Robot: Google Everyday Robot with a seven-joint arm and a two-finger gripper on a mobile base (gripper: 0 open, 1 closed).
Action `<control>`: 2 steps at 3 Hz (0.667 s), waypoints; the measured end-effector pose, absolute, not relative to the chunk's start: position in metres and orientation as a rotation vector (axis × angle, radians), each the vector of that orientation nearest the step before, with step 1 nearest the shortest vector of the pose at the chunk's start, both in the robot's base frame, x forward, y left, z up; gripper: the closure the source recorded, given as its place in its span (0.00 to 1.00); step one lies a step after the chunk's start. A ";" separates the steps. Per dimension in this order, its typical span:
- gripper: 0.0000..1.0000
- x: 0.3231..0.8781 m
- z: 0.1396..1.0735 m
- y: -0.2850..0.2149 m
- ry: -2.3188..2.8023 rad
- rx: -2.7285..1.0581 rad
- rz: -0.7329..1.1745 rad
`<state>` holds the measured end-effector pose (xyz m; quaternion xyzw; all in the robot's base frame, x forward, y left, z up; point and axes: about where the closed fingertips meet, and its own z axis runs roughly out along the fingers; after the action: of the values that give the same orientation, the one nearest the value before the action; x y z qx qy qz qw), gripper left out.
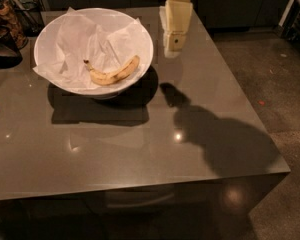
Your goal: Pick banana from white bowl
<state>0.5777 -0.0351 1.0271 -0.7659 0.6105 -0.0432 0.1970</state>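
The banana (pixel 112 74) is yellow with brown speckles and a dark stem tip at its left end. It lies on crumpled white paper inside the large white bowl (pixel 55 29), which stands on the grey table toward the back left. My gripper (pixel 172 48) hangs in the air from the top of the view, cream-coloured, just right of the bowl's right rim and above the table. It holds nothing that I can see and is apart from the banana.
The grey glossy table (pixel 140 144) ends at a front edge low in the view and a right edge by the concrete floor (pixel 285 84). Dark containers (pixel 2 54) and clutter stand at the far left. Dark cabinets line the back.
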 end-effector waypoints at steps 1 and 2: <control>0.00 0.600 1.026 -0.003 1.621 -2.234 -0.127; 0.00 0.613 1.028 0.035 1.526 -2.294 -0.135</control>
<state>0.6132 0.0353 1.0278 -0.8165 0.5430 -0.0481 0.1903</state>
